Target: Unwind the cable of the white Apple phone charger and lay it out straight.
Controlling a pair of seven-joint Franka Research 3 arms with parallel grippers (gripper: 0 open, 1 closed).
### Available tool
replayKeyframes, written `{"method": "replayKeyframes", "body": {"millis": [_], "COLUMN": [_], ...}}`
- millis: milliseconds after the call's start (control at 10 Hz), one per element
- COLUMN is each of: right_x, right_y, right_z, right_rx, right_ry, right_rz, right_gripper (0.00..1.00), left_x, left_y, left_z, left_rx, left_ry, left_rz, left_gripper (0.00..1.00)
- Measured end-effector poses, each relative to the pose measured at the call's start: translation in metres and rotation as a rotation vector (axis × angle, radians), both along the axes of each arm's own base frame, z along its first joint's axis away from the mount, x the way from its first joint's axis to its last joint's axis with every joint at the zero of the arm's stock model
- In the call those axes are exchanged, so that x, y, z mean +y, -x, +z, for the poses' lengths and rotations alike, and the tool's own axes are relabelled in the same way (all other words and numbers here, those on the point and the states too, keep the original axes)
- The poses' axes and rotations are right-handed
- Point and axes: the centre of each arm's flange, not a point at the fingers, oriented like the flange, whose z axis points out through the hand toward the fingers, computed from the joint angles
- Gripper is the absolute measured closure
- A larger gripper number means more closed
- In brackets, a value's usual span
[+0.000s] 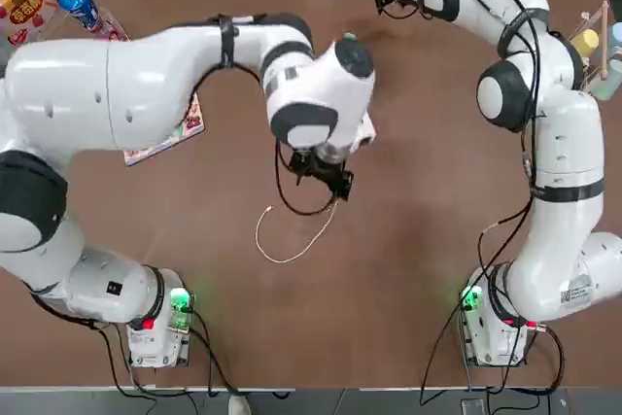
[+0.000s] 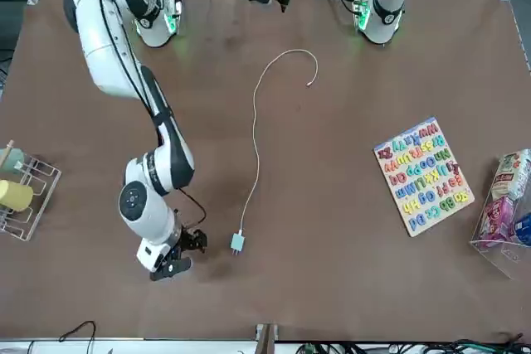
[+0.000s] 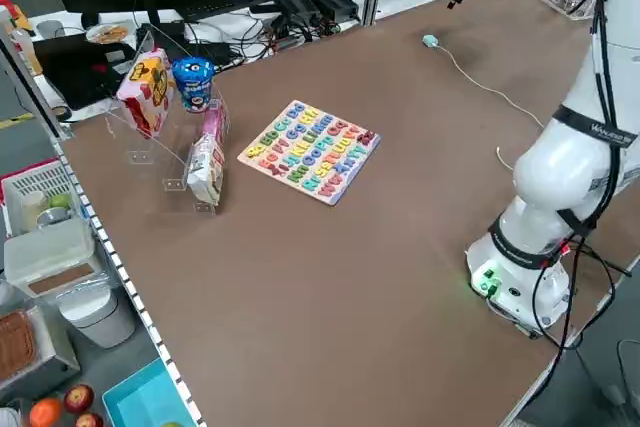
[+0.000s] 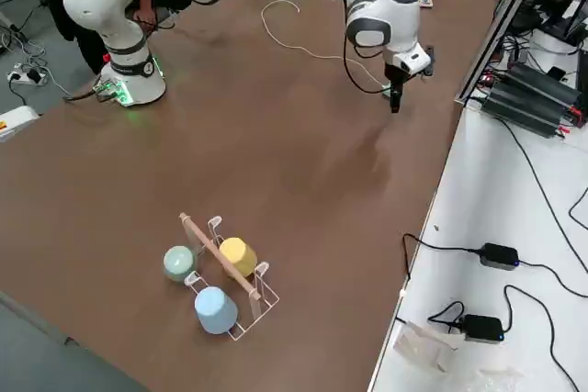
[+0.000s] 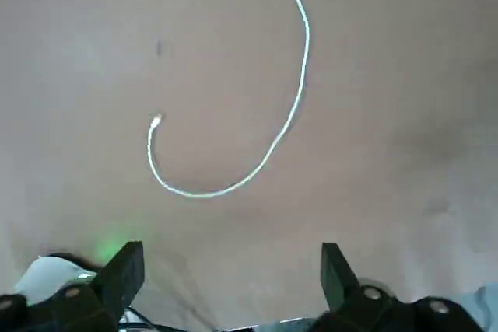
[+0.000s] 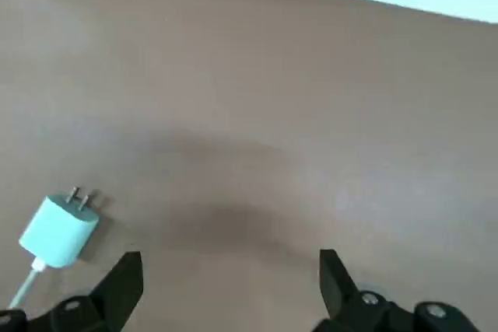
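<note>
The cable (image 2: 255,138) lies loose on the brown table, running nearly straight from the white Apple phone charger (image 2: 237,243) and ending in a hook with its small connector (image 2: 311,82). My right gripper (image 2: 192,252) hovers open just beside the charger (image 6: 58,229), nothing between its fingers (image 6: 124,281). My left gripper (image 1: 335,182) hangs open above the hooked end of the cable (image 5: 264,153), clear of the connector (image 5: 156,120). In the top view only the curved end of the cable (image 1: 292,252) shows below the left arm.
A colourful letter puzzle board (image 2: 423,176) lies on the robot's left half of the table, with snack packets in a clear stand (image 2: 504,205) beyond it. A wire rack with cups (image 2: 21,192) stands at the far right. The right gripper (image 4: 397,89) is near the table's far edge.
</note>
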Motion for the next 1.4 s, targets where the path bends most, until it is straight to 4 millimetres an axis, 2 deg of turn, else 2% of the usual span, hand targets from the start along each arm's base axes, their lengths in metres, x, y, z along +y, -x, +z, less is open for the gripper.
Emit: {"method": "replayKeyframes", "body": {"millis": [200, 400, 500, 600, 700, 800, 1000, 1100, 1300, 1400], "right_x": [-0.018, -0.036, -0.047, -0.067, -0.092, -0.117, -0.16, -0.174, -0.19, -0.197], "right_y": [-0.001, 0.001, 0.001, 0.004, 0.009, 0.019, 0.051, 0.067, 0.1, 0.119], "right_z": [0.013, 0.031, 0.052, 0.078, 0.105, 0.131, 0.169, 0.186, 0.229, 0.256], "right_rx": [0.035, 0.083, 0.093, 0.114, 0.134, 0.147, 0.188, 0.209, 0.253, 0.256], "right_ry": [0.019, 0.025, 0.017, 0.016, 0.017, 0.012, 0.019, 0.023, 0.032, 0.039], "right_rz": [0.022, 0.042, 0.043, 0.039, 0.026, 0.002, -0.045, -0.064, -0.155, -0.205], "right_gripper": [0.0, 0.0, 0.0, 0.0, 0.0, 0.0, 0.0, 0.0, 0.0, 0.0], "left_x": [0.025, 0.064, 0.086, 0.108, 0.134, 0.163, 0.208, 0.224, 0.262, 0.288], "left_y": [-0.07, -0.135, -0.159, -0.183, -0.209, -0.234, -0.266, -0.277, -0.301, -0.318], "left_z": [0.014, 0.029, 0.046, 0.067, 0.087, 0.097, 0.095, 0.093, 0.092, 0.091], "left_rx": [-0.016, -0.036, -0.062, -0.101, -0.137, -0.159, -0.174, -0.181, -0.175, -0.17], "left_ry": [0.027, 0.025, 0.017, 0.024, 0.037, 0.037, -0.001, -0.017, -0.02, -0.012], "left_rz": [0.14, 0.296, 0.37, 0.442, 0.513, 0.579, 0.634, 0.641, 0.651, 0.646], "left_gripper": [0.0, 0.0, 0.0, 0.0, 0.0, 0.0, 0.0, 0.0, 0.0, 0.0]}}
